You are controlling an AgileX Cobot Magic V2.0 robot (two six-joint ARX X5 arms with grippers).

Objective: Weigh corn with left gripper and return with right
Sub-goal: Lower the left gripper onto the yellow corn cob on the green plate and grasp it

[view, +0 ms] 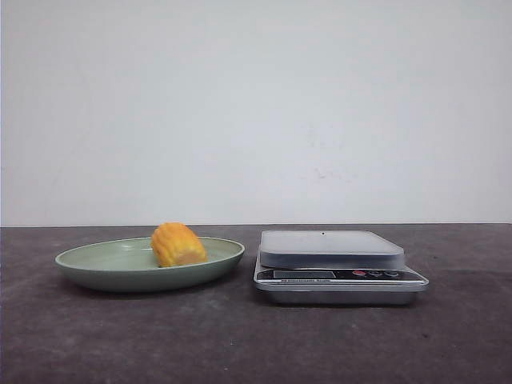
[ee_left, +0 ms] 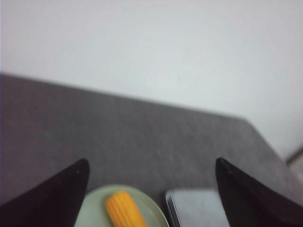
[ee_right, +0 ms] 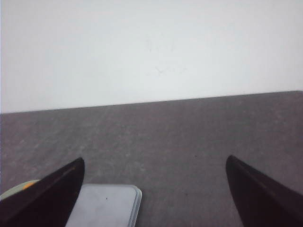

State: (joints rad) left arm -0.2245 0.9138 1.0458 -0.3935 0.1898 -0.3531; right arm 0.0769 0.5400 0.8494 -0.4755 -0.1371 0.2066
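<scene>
The corn (view: 178,244), a stubby yellow-orange cob, lies on the green plate (view: 96,264) at the left of the table. The scale (view: 332,248) stands just right of the plate, its platform bare. Neither gripper shows in the front view. In the left wrist view my left gripper (ee_left: 151,165) is open and empty, high above the table, with the corn (ee_left: 124,210), the plate (ee_left: 94,213) and the scale (ee_left: 196,208) below between its fingers. My right gripper (ee_right: 154,163) is open and empty above the scale (ee_right: 106,205); a sliver of the plate (ee_right: 14,190) shows beside one finger.
A dark grey table (view: 256,344) runs back to a plain white wall (view: 256,112). The scale's display and buttons (view: 336,274) face the front. The table's far edge and corner show in the left wrist view (ee_left: 251,124).
</scene>
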